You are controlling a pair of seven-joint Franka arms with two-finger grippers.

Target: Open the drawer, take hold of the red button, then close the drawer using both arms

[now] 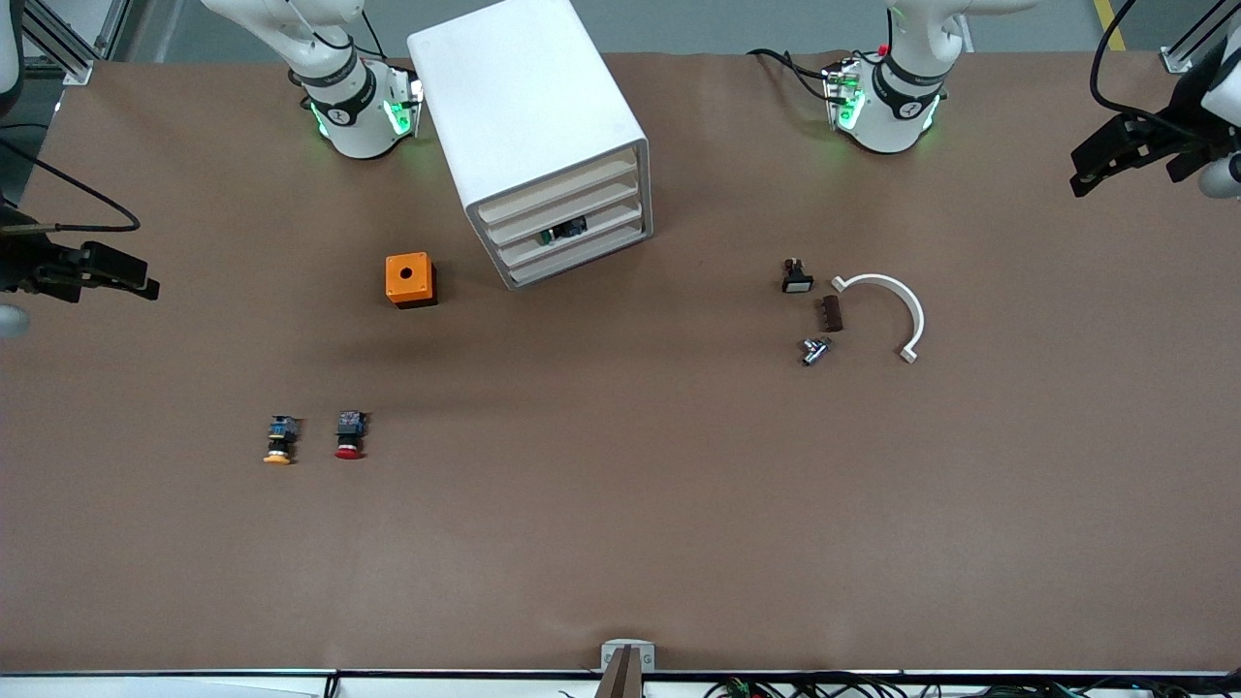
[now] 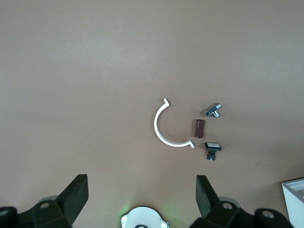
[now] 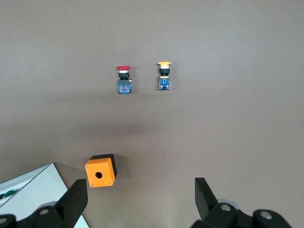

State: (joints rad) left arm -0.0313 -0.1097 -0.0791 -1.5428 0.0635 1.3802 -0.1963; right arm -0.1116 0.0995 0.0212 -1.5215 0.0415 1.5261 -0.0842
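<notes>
Drawer (image 1: 567,213) shut in cabinet (image 1: 528,126) top centre, red-capped button (image 1: 349,434) lower left on table (image 1: 620,543), left gripper (image 2: 142,194) and right gripper (image 3: 141,197) raised at frame edges, fingers spread, holding nothing.

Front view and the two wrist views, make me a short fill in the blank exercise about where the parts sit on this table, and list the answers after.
1. The red-capped button lies beside a similar button whose cap is ____.
2. The cabinet holds ____ stacked drawers, all shut.
3. The box with a hole next to the cabinet is colored ____.
4. The left hand hangs open above a curved ____ bracket, and the right hand is also open.

Missing words: orange; three; orange; white
</notes>
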